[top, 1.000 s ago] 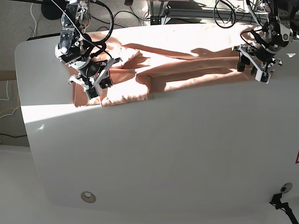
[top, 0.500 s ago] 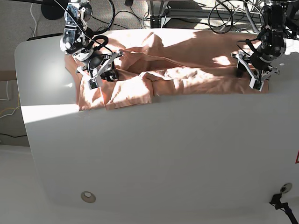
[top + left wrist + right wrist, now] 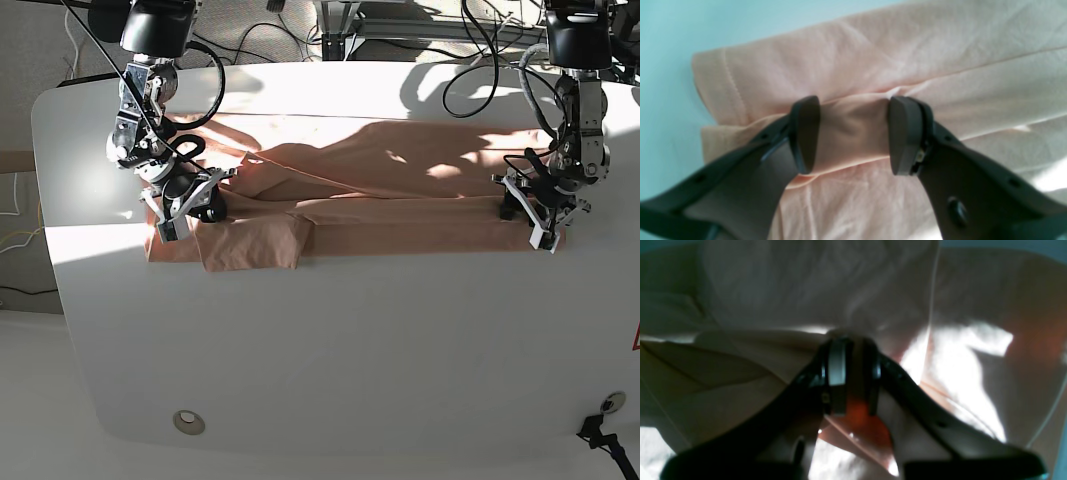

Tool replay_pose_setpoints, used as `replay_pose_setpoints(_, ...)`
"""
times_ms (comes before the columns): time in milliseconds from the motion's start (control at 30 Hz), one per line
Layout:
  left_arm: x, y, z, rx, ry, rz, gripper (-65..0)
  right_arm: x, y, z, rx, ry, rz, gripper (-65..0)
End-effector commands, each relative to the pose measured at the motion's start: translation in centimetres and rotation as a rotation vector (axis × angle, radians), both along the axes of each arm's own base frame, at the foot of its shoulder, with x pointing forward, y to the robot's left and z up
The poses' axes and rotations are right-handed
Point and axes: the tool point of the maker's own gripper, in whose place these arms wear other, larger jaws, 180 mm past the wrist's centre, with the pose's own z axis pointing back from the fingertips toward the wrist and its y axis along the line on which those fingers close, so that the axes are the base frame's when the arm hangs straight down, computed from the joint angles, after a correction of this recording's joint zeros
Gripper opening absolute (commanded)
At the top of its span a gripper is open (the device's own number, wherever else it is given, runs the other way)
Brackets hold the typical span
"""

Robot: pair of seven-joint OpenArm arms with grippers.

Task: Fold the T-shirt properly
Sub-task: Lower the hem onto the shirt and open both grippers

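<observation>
Salmon-pink all the way across, the T-shirt [image 3: 380, 215] is plain, with no print or pattern, and bright sunlight washes its upper stretch to pale peach while the shaded folds go a deeper, dustier pink. In the left wrist view the cloth reads soft peach, with a line of matching stitching along one hem. The left gripper [image 3: 853, 133] is dark charcoal grey, its fingers matte. In the right wrist view the right gripper [image 3: 850, 373] looks near black with a pale grey pad, and the fabric beside it glows orange-red where the sun hits. The table [image 3: 350, 350] is plain white.
</observation>
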Motion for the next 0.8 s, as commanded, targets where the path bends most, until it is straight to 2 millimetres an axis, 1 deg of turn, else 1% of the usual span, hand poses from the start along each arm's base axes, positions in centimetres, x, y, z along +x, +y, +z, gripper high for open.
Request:
replay_pose_setpoints(0, -0.1, 1.7, 0.2, 0.065, 0.026, 0.020, -34.1, -0.6, -1.7, -1.0, -0.068, 0.059, -0.024, -56.2)
replay_pose_setpoints(67, 0.2, 1.6, 0.5, 0.059, 0.014, 0.019, -33.9, -0.7, -1.5, -0.9, -0.064, 0.057, -0.024, -56.2)
replay_pose_setpoints(133, 1.3, 1.5, 2.1, 0.061, -0.034, 0.018, -33.5, -0.7, -1.5, -0.9, -0.065, 0.057, -0.024, -56.2)
replay_pose_setpoints(200, 2.1, 2.1, 4.3, 0.028, -0.099, 0.050, -32.9, -0.7, -1.4, -1.0, -0.062, 0.057, -0.021, -56.2)
replay_pose_setpoints(267, 2.6, 2.7, 6.5, -0.038, -0.162, 0.093, -29.2, -0.6, -0.7, -1.0, -0.050, 0.055, -0.019, -56.2)
replay_pose_setpoints(333, 2.5, 3.4, 8.4, -0.100, -0.180, 0.088, -27.1, -0.6, -0.6, -1.0, -0.046, 0.055, -0.019, -56.2)
replay_pose_setpoints(367, 2.2, 3.7, 9.1, -0.135, -0.179, 0.080, -27.1, -0.6, -0.5, -1.0, -0.045, 0.055, -0.019, -56.2)
replay_pose_setpoints(400, 2.0, 4.1, 9.5, -0.162, -0.179, 0.086, -27.2, -0.6, -0.5, -1.0, -0.045, 0.055, -0.019, -56.2)
replay_pose_setpoints(500, 0.9, 6.4, 10.6, -0.226, -0.179, 0.155, -27.1, -0.7, -0.4, -1.1, -0.042, 0.058, -0.018, -56.2)
replay_pose_setpoints(533, 0.4, 7.1, 10.6, -0.236, -0.167, 0.180, -27.1, -0.7, -0.4, -1.1, -0.042, 0.058, -0.016, -56.2)
replay_pose_setpoints(633, -1.7, 8.6, 8.6, -0.251, -0.107, 0.224, -27.1, -0.6, -0.3, -1.0, -0.043, 0.054, -0.012, -56.2)
replay_pose_setpoints(700, -2.5, 8.9, 7.0, -0.269, -0.065, 0.222, -27.2, -0.6, -0.3, -1.0, -0.043, 0.054, -0.012, -56.2)
replay_pose_setpoints(767, -3.9, 8.8, 5.0, -0.292, -0.009, 0.223, -27.2, -0.6, -0.3, -1.0, -0.043, 0.054, -0.012, -56.2)
